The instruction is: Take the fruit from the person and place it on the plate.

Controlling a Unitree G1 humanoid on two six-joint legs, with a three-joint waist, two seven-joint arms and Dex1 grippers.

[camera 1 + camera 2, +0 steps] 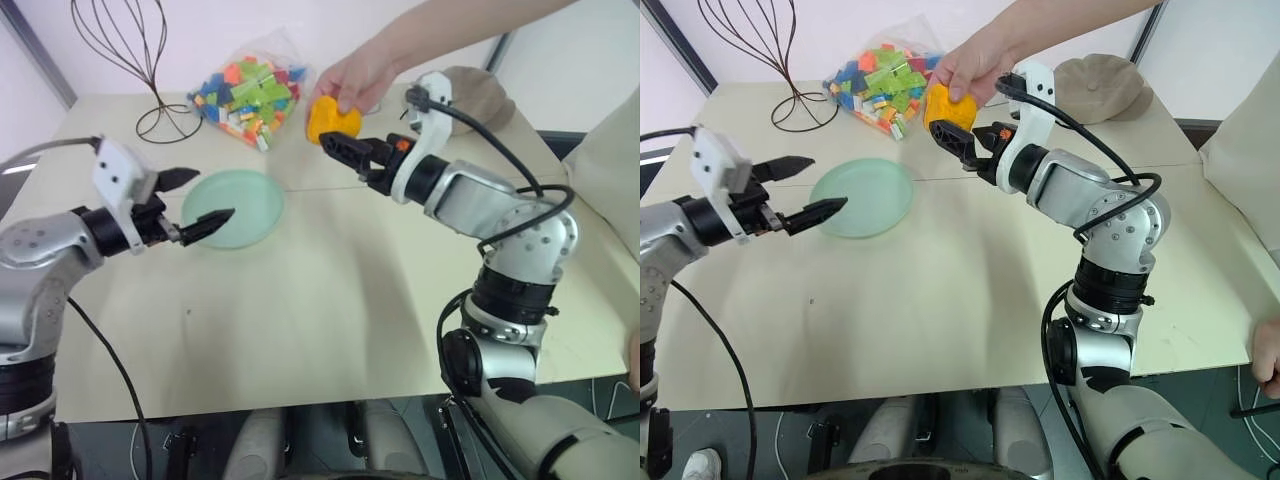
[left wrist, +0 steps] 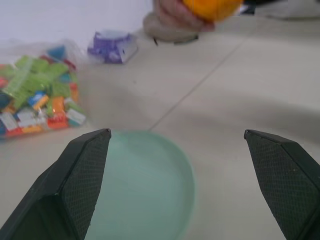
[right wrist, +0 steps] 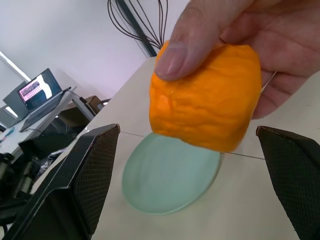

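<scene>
A person's hand [image 1: 365, 70] reaches in from the far right and holds the orange-yellow fruit [image 1: 333, 120] above the table, thumb and fingers wrapped over its top. My right gripper [image 1: 345, 160] is open and level. Its fingertips are just short of the fruit and slightly below it, and nothing is between them. In the right wrist view the fruit [image 3: 207, 97] sits between the two black fingers [image 3: 85, 175]. The mint-green plate [image 1: 240, 205] lies flat and bare, left of the table's centre. My left gripper [image 1: 215, 193] hovers open over the plate's near left rim.
A clear bag of coloured blocks [image 1: 250, 90] lies behind the plate, with a dark wire stand [image 1: 150, 60] to its left. A tan hat [image 1: 1105, 88] rests at the far right behind my right arm. A small purple-white box [image 2: 112, 46] sits near the bag.
</scene>
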